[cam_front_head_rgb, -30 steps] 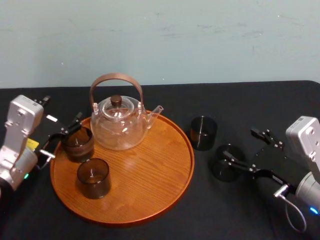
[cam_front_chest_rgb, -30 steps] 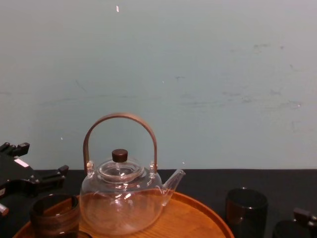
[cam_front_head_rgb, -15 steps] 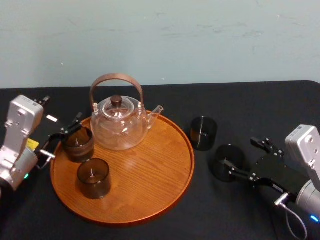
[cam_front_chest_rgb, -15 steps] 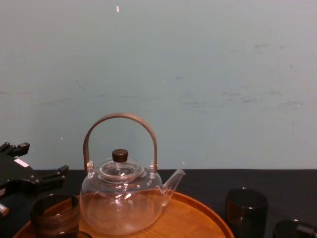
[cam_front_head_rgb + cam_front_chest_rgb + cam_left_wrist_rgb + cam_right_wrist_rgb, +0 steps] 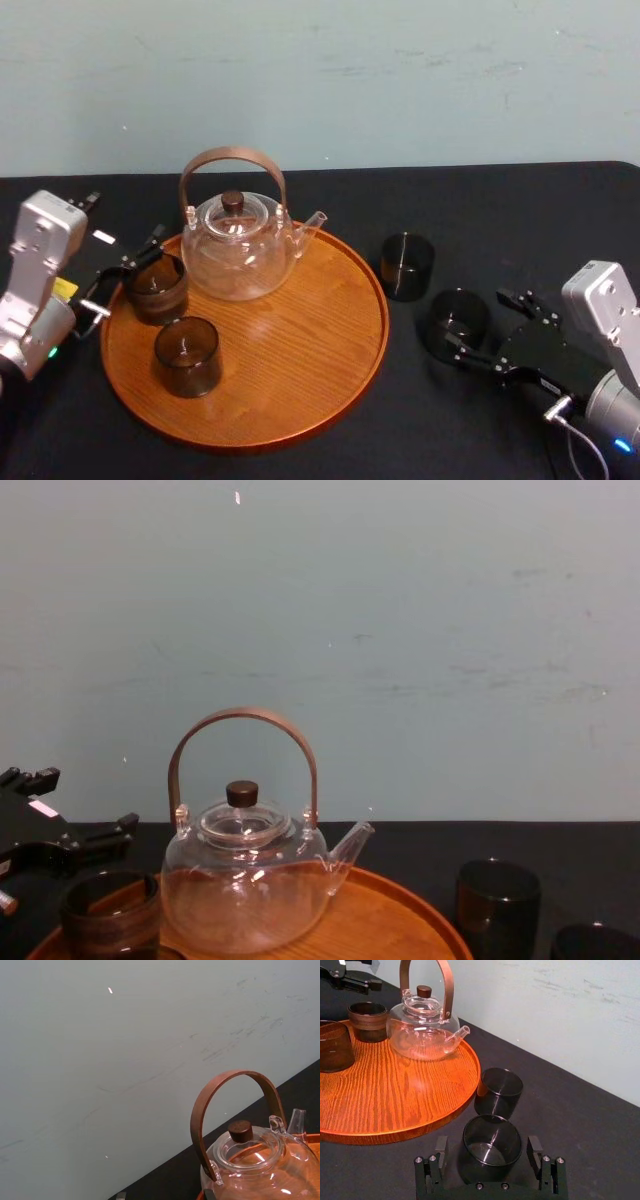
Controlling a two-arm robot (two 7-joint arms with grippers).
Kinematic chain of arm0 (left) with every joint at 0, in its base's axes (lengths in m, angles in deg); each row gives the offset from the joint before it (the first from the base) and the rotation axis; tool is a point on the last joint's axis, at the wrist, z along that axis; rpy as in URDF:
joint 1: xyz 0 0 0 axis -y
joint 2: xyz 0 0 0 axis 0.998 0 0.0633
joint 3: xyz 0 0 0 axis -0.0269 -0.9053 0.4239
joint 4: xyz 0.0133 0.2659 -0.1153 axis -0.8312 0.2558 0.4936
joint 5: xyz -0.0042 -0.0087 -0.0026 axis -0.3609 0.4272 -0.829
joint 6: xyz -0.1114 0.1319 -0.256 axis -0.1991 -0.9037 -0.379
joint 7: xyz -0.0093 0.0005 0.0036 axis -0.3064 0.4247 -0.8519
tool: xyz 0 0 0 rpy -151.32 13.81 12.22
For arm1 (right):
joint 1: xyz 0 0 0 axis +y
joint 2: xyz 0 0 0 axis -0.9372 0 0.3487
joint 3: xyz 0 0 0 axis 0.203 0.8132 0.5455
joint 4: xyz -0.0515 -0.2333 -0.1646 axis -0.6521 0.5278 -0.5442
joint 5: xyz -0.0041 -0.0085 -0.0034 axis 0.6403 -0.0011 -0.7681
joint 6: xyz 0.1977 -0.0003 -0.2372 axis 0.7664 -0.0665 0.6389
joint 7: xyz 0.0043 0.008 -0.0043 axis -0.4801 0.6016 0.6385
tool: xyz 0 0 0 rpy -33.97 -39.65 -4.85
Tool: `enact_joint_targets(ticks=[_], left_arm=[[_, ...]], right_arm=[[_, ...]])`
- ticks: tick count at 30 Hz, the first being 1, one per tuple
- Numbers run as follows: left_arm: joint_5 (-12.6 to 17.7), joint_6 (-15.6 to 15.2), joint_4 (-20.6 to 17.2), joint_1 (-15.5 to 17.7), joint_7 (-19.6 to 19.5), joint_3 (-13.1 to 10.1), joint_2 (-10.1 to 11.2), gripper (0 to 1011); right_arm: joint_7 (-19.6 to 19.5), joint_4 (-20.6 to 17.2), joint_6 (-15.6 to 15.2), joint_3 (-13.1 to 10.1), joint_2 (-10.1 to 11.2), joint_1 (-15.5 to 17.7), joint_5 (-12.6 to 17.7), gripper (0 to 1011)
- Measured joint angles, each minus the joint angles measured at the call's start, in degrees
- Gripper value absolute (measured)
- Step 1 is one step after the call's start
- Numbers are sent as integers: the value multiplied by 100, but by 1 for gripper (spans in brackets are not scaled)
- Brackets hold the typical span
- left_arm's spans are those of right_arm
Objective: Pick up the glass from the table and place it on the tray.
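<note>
Two dark glasses stand on the black table to the right of the round wooden tray. The nearer glass sits just ahead of the fingers of my right gripper, which is open; the glass is still beyond the fingertips. The farther glass stands free, close to the tray's rim. My left gripper hovers open at the tray's left edge.
On the tray stand a clear glass teapot with a brown arched handle and two brown glasses. The tray's right half is bare wood. A pale wall rises behind the table.
My right gripper has come down and drawn back toward me, so its fingers are now lower, just short of the nearer glass. The glasses, the tray and the left arm have not moved.
</note>
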Motion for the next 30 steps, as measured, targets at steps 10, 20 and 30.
enact_joint_targets(ticks=[10, 20, 30], left_arm=[[0, 0, 0, 0, 0, 0, 0, 1001], [0, 0, 0, 0, -1, 0, 0, 1001], [0, 0, 0, 0, 0, 0, 0, 1001]], right_arm=[[142, 123, -24, -71, -138, -29, -76, 1002], [347, 403, -86, -97, -335, -219, -136, 1002], [507, 714, -112, -97, -546, -450, -265, 1002]])
